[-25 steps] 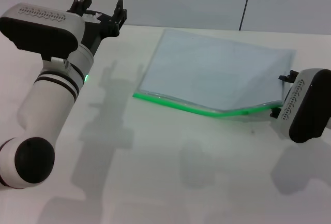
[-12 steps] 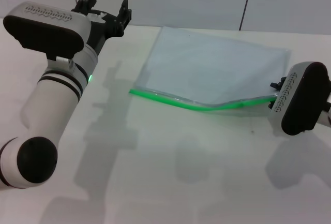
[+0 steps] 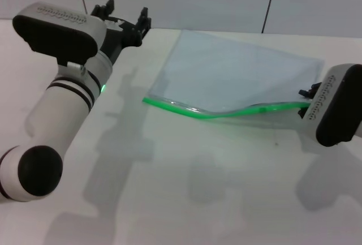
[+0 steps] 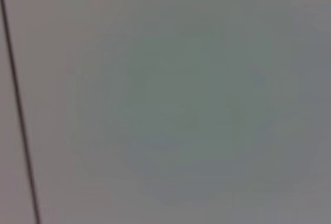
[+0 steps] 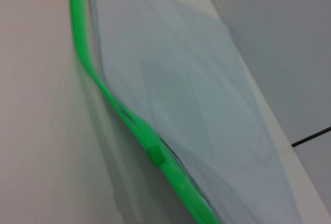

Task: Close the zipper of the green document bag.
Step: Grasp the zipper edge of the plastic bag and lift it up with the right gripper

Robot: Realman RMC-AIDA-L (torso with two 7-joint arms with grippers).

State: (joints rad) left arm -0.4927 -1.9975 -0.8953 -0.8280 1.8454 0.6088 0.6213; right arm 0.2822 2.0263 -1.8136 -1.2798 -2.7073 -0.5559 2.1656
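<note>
The green document bag [image 3: 237, 72] lies flat on the white table, a translucent grey-blue pouch. Its zipper [image 3: 215, 112] runs along the near edge as a bright green strip. That strip rises off the table toward its right end. There my right gripper [image 3: 308, 97] is closing on the bag's corner, its fingers mostly hidden behind the wrist. In the right wrist view the zipper [image 5: 111, 100] runs diagonally, with the small green slider [image 5: 154, 154] on it and the bag [image 5: 186, 79] behind. My left gripper [image 3: 125, 16] hovers open at the far left, off the bag's far left corner.
The white table [image 3: 186, 188] stretches in front of the bag. A pale wall with dark seams [image 3: 268, 1] stands behind it. The left wrist view shows only a plain grey surface with a thin dark line [image 4: 18, 110].
My left arm has drifted right toward the bag's far corner. My right gripper shifted slightly left, then back right and a little up, and began closing on the zip edge's right end.
</note>
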